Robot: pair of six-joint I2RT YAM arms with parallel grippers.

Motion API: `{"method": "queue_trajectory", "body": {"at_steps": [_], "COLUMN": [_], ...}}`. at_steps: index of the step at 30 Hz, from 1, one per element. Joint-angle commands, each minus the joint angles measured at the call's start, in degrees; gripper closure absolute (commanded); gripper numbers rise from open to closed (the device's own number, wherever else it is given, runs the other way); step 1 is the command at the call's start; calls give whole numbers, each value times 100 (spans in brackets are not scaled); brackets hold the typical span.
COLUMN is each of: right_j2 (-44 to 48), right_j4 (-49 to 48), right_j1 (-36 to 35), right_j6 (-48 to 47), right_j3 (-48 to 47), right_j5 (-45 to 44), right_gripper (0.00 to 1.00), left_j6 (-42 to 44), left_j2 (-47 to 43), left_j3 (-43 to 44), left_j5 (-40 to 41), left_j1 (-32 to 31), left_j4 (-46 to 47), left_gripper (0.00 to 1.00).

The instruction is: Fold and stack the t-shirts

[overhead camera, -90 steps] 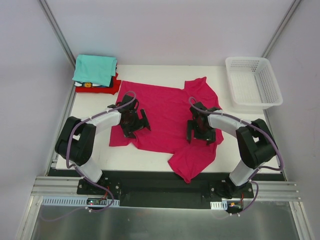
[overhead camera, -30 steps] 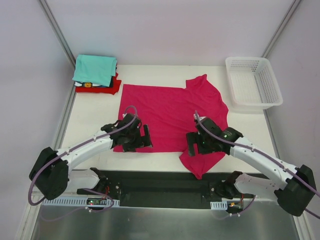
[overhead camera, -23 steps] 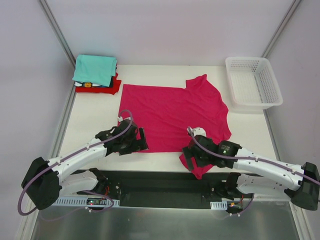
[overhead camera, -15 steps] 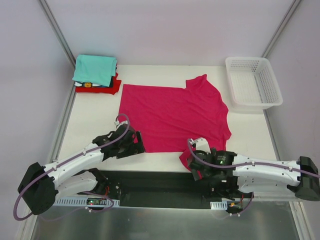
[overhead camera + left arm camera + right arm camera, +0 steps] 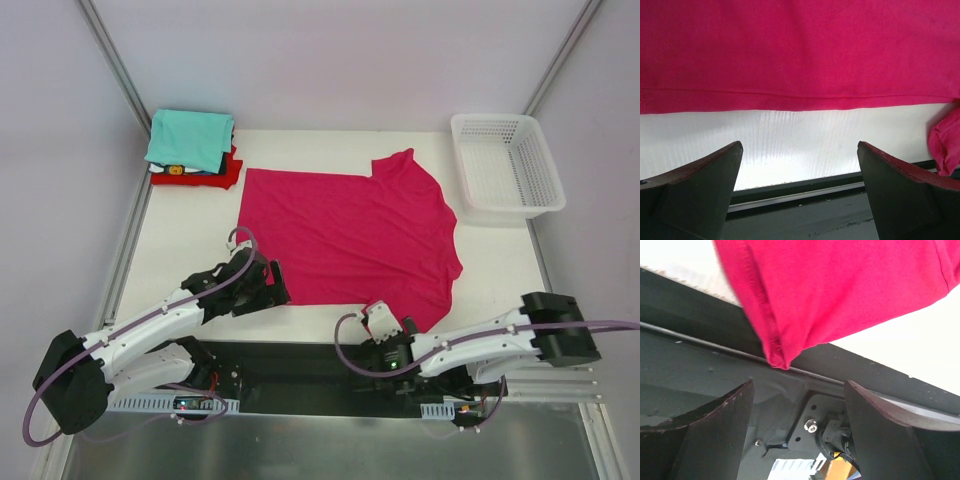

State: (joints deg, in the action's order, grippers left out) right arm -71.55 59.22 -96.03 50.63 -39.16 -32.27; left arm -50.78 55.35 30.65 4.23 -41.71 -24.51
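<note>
A large magenta t-shirt [image 5: 345, 230] lies spread flat on the white table [image 5: 190, 240]. Its near right sleeve [image 5: 805, 295] hangs over the table's front edge. At the back left stands a pile of folded t-shirts [image 5: 190, 140], teal on top with red and dark ones under it. My left gripper [image 5: 268, 285] [image 5: 799, 150] hovers open just in front of the shirt's bottom hem [image 5: 790, 95], touching nothing. Over the black front rail, my right gripper [image 5: 385, 338] [image 5: 798, 387] is open just below the sleeve's tip, with no cloth between its fingers.
A white mesh basket [image 5: 505, 165] stands at the back right corner. A black rail [image 5: 290, 365] with the arm bases runs along the table's near edge. Grey walls and metal posts close in the left and right sides.
Both arms have drawn back toward the near edge. The right gripper rose off the sleeve and moved back over the front rail. The left gripper backed off the hem. The shirt now lies flatter.
</note>
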Motion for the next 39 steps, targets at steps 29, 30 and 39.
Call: {"method": "queue_trajectory", "body": {"at_steps": [29,30,39], "right_j2": [-2355,-2407,-2671], "right_j4": [1399,1373,1460], "right_j1": [-847,-839,-821], "right_j6": [1968,1968,1977], "right_j3": [-1147,-1147,-1287], "right_j5": [-535,-526,-447], "right_gripper": [37,38,38], "left_j6": [-169,-169,-160], "left_j2": [99,90,90], "left_j3": [186,204,292], "left_j5": [60,60,52], "left_j1": [-188,-197,-223], "left_j4": [-80,-80,-133], "left_gripper": [1,1,1]}}
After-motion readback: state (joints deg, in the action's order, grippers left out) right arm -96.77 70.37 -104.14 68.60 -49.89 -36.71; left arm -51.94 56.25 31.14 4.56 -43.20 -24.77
